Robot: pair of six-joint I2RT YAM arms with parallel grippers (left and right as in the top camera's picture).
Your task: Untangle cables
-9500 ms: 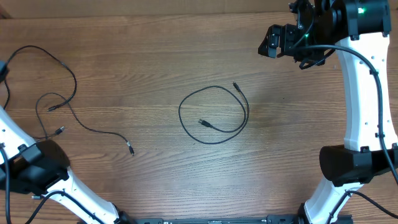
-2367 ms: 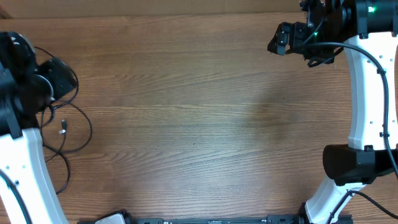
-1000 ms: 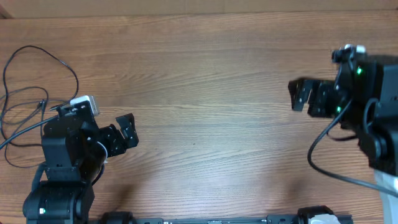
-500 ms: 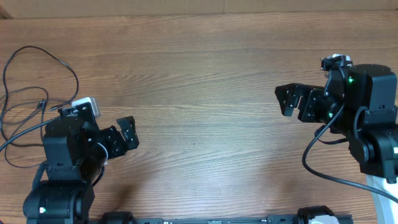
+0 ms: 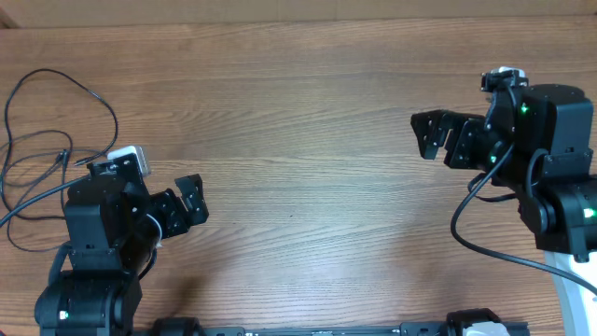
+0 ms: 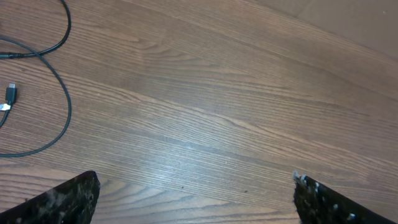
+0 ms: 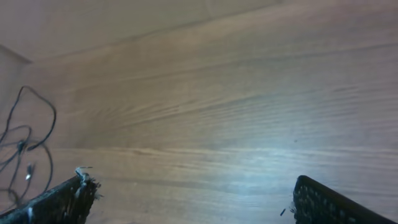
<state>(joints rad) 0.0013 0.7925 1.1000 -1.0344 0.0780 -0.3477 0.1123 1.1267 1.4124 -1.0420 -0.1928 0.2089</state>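
The cables (image 5: 62, 157) lie as thin black cords in loose overlapping loops at the table's far left edge. The left wrist view shows a curve of one cable (image 6: 64, 99) and a small plug (image 6: 9, 97) at its upper left. In the right wrist view the cables (image 7: 25, 144) appear far off at the left. My left gripper (image 5: 198, 200) hovers to the right of the cables, open, with only bare wood between its fingers (image 6: 69, 199). My right gripper (image 5: 443, 138) hangs over the right side of the table, open and empty, far from the cables.
The wooden table (image 5: 298, 112) fills the view, with its back edge along the top. My left arm's base (image 5: 89, 280) stands at the lower left. My right arm's body (image 5: 560, 177) and its thick black wire (image 5: 476, 238) take up the right edge.
My right arm has drifted a little toward the front of the table, jaws still wide. The left arm has moved to the right and opened its jaws, and the loop of cable is gone from the middle of the table.
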